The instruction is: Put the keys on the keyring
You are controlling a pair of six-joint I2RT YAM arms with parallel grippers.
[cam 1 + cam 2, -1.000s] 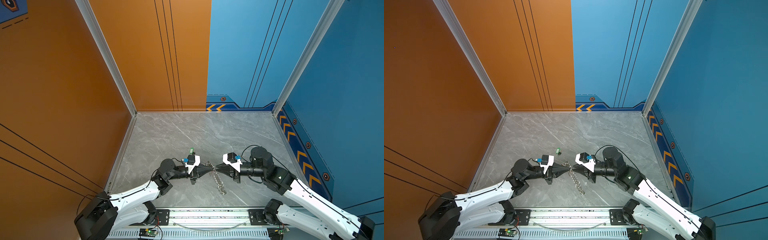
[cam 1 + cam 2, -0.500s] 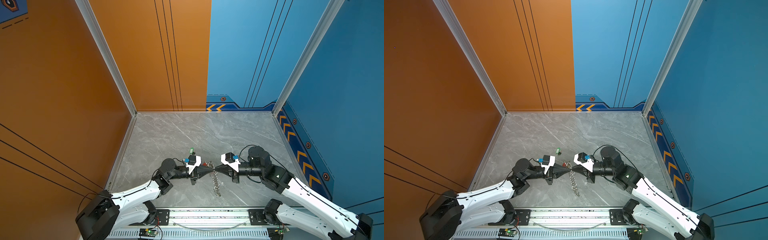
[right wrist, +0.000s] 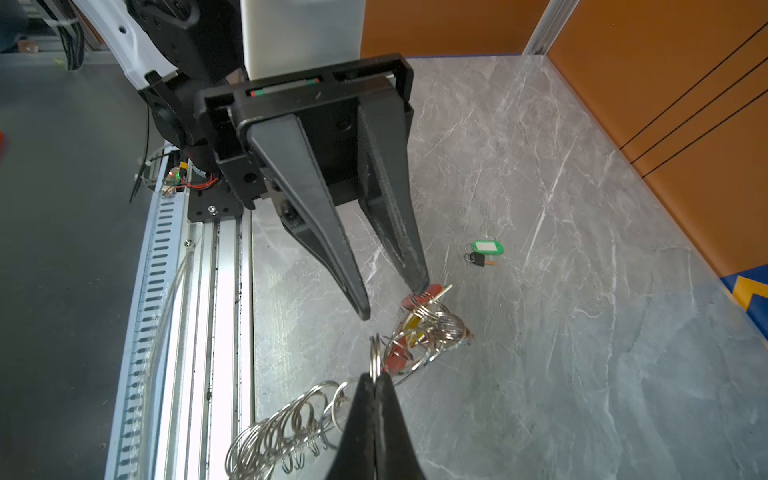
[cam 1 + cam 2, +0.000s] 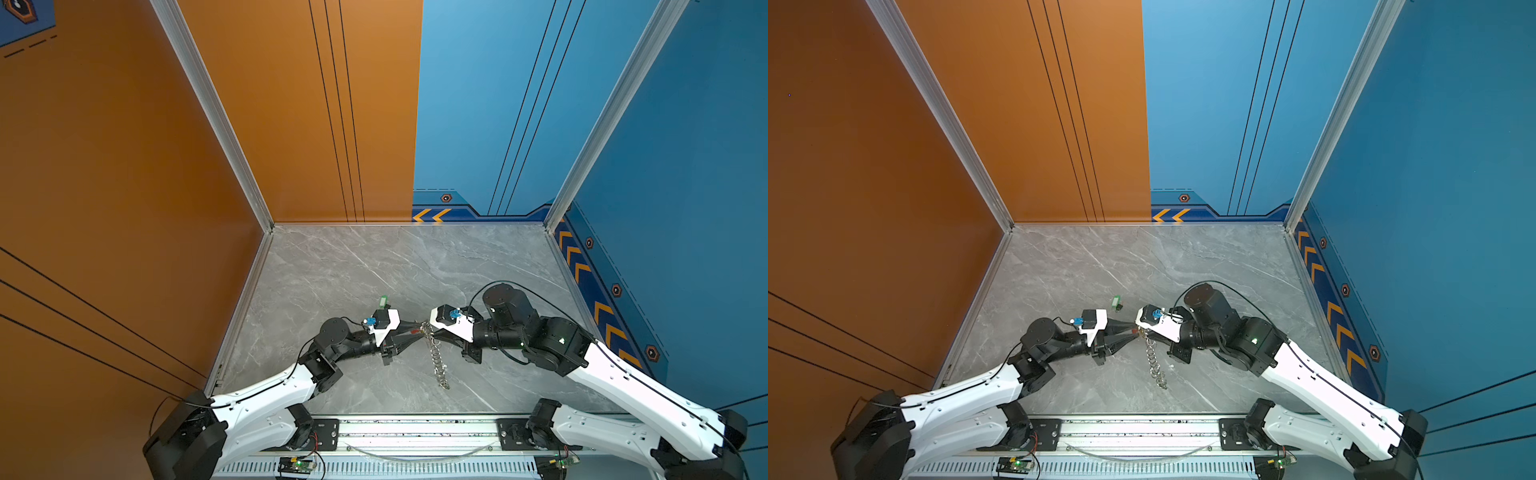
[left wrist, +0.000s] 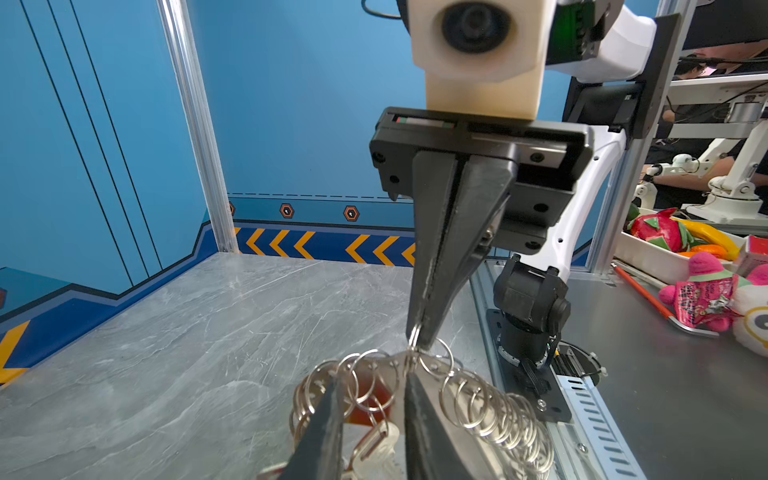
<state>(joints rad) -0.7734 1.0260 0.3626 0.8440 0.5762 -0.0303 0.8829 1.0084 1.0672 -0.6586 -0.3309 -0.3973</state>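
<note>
The keyring (image 4: 438,361) (image 4: 1154,361) is a chain of silver wire rings; its far end is lifted and the rest hangs in the air. My right gripper (image 3: 376,376) (image 4: 428,332) is shut on one wire ring at the lifted end. My left gripper (image 5: 370,384) (image 3: 392,300) faces it tip to tip, open, its fingers either side of a red-tagged key (image 5: 365,399) (image 3: 419,299) that sits among the rings. A silver key (image 5: 378,449) hangs below the tag. A yellow tag (image 3: 413,326) shows in the same cluster. A green-tagged key (image 3: 486,248) (image 4: 384,300) lies alone on the table.
The grey marble table (image 4: 374,266) is walled in orange on the left and back left and in blue on the back right and right. A metal rail (image 4: 415,432) carrying both arm bases runs along the front edge. Toys and a tray (image 5: 681,249) lie outside the cell.
My left gripper's jaws have parted from shut. My right gripper has closed fully on the keyring's lifted end.
</note>
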